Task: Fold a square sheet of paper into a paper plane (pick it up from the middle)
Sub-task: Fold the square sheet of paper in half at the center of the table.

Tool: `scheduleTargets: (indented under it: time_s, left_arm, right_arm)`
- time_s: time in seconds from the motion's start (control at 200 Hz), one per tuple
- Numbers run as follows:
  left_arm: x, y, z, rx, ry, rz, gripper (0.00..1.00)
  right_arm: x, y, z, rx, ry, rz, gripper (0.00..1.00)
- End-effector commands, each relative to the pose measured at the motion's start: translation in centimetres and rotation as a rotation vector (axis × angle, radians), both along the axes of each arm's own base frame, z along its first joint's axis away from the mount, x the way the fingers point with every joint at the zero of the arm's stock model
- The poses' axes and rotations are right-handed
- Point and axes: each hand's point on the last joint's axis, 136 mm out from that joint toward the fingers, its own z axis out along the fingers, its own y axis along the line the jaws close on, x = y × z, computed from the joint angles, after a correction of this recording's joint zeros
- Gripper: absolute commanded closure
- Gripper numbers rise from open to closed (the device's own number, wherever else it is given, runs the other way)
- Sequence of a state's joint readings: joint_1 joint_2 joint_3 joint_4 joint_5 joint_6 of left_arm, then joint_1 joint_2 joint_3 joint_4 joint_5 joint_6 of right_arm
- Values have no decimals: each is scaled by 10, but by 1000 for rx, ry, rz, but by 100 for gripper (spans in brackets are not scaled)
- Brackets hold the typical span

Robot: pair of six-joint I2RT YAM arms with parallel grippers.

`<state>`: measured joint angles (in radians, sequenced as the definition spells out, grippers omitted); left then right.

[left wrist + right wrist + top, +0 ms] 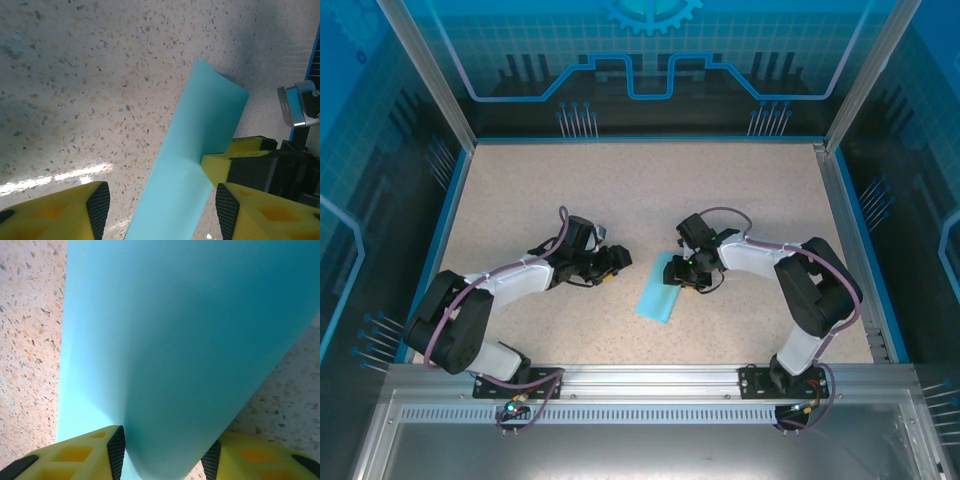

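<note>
The light blue sheet of paper (658,292) lies mid-table as a long folded strip, running from upper right to lower left. My right gripper (688,275) is at the strip's upper right end. In the right wrist view the paper (175,340) bulges as a curved loop between the two pads of that gripper (165,455), which stand partly apart. My left gripper (613,262) is open just left of the strip and low over the table. In its own view the paper (195,150) runs between the spread jaws of that gripper (162,212), and one yellow fingertip (222,162) of the right gripper touches the strip's edge.
A speckled beige tabletop (620,190) is ringed by a blue rim and aluminium frame posts (850,230). Both arms reach in from the near rail (640,380) and their grippers are near the centre, a little apart.
</note>
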<state>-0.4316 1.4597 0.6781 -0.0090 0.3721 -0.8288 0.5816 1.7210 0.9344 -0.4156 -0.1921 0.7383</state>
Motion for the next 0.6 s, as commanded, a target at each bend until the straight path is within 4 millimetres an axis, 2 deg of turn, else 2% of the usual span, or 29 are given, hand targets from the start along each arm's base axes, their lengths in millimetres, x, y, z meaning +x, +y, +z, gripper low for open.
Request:
scheduleTargets:
  time_s: [0.0,0.595]
  left_arm:
    - [5,1,0,29,-42,-4,39]
    - [3,-4,-9,15,-11,-22,41]
  right_arm:
    - [-22,-21,-33,-114,95,32,51]
    - [-29,-22,-53,-187,137,24,50]
